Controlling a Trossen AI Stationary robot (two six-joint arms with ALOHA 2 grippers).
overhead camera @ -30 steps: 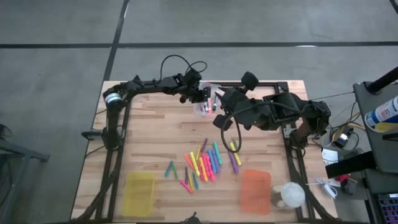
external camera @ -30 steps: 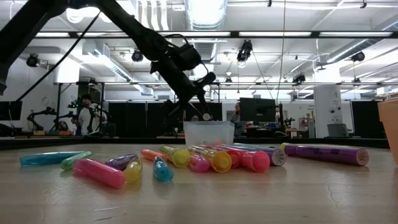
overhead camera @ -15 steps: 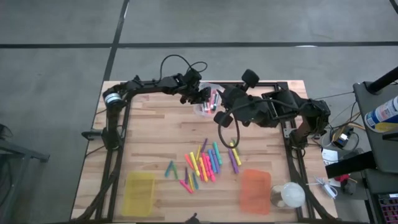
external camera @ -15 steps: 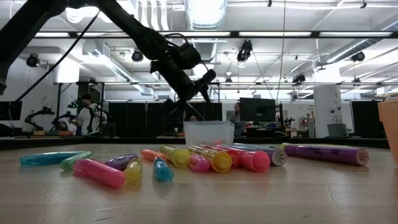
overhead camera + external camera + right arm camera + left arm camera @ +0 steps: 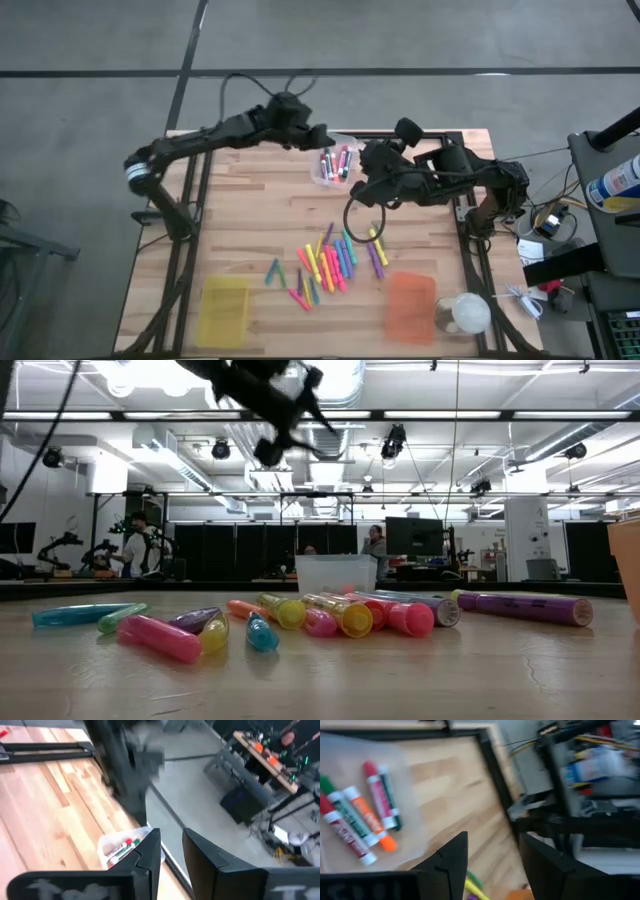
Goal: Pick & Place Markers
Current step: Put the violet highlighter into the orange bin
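Overhead, the high view shows the full wooden table [image 5: 250,210]: the loose markers [image 5: 330,262] lie in a cluster at mid-table, with the yellow bin [image 5: 223,310] and orange bin [image 5: 410,305] along the near edge and the clear bin [image 5: 333,165] near the far edge. Several markers lie inside the clear bin. The low view shows none of that layout; it shows the loose markers side by side on the tabletop, the clear bin behind them, and a person [image 5: 137,545] standing in the room beyond.

The left gripper [image 5: 318,136] is raised above the table, just beside the clear bin at its far side; the left arm extends across the far edge. Its wrist view shows the fingers [image 5: 451,857] spread apart with nothing between them.

The right gripper [image 5: 372,162] hovers just beside the clear bin on the opposite side. Its fingers [image 5: 150,851] stand narrowly parted and carry nothing.

Printing on the binned markers cannot be read.
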